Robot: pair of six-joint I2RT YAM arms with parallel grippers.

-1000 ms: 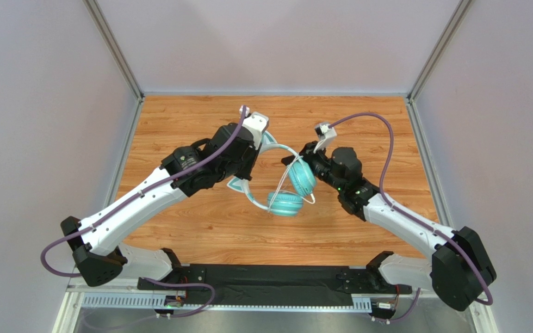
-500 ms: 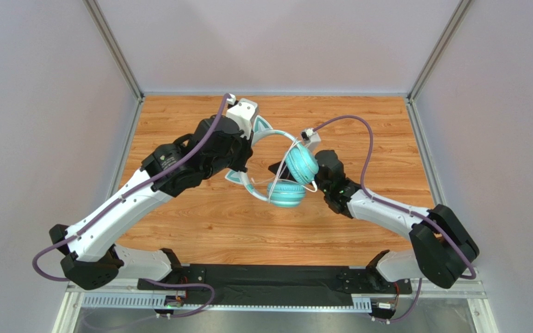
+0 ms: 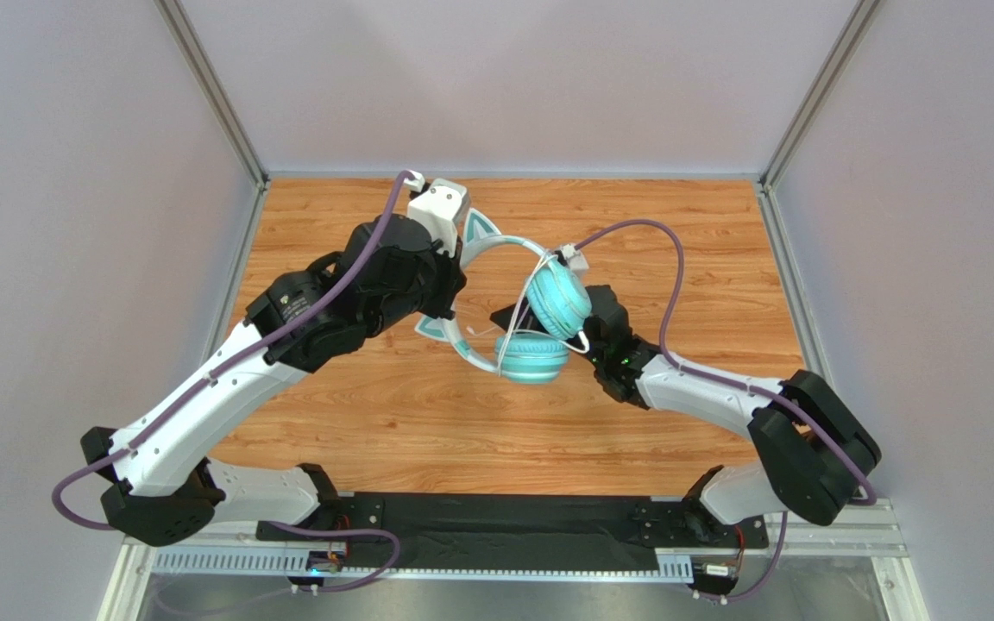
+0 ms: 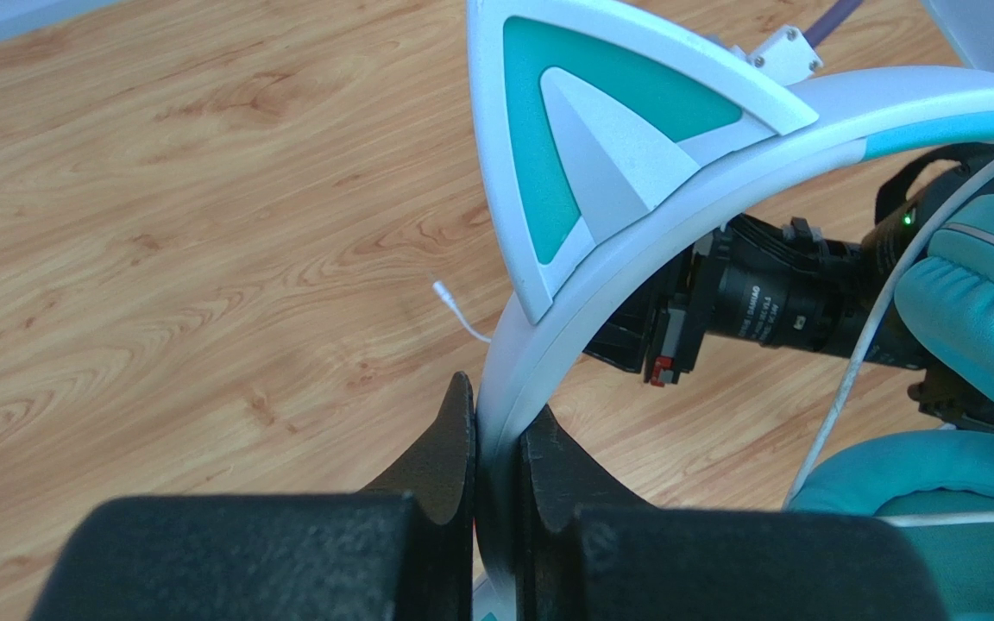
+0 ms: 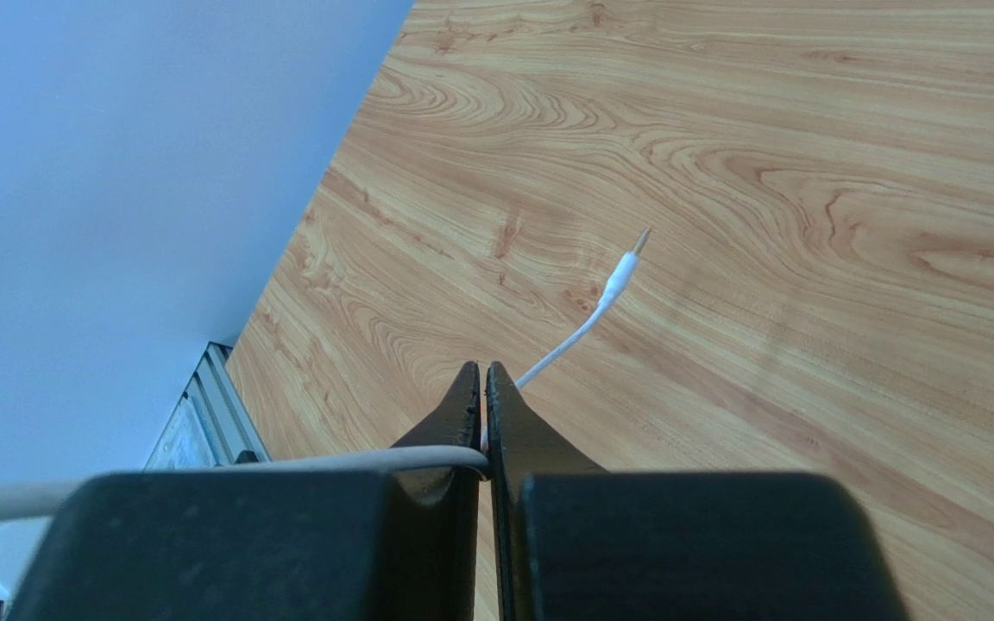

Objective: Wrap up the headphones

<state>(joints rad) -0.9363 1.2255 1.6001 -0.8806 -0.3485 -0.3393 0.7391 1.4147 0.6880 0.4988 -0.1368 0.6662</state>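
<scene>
As the right arm (image 3: 710,383) swings in over the wooden table (image 3: 373,434), the headphones (image 3: 535,356) are held mid-table, headband (image 4: 723,168) clamped in the left gripper (image 4: 498,412); the right gripper (image 5: 484,386) pinches the white cable (image 5: 578,339) beside the 2 ear cups (image 3: 557,300), probably beginning a wrap.

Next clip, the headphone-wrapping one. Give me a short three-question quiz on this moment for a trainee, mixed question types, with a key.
1. True or false: the left claw is shut on the pale headband.
2. What does the right claw pinch? A) a teal ear cup B) the thin white cable C) a purple robot cable
3. Fill in the number: the left wrist view shows ___ pointed cat ear on the headband.

Key: 1 true; 2 B; 3 one.
</scene>
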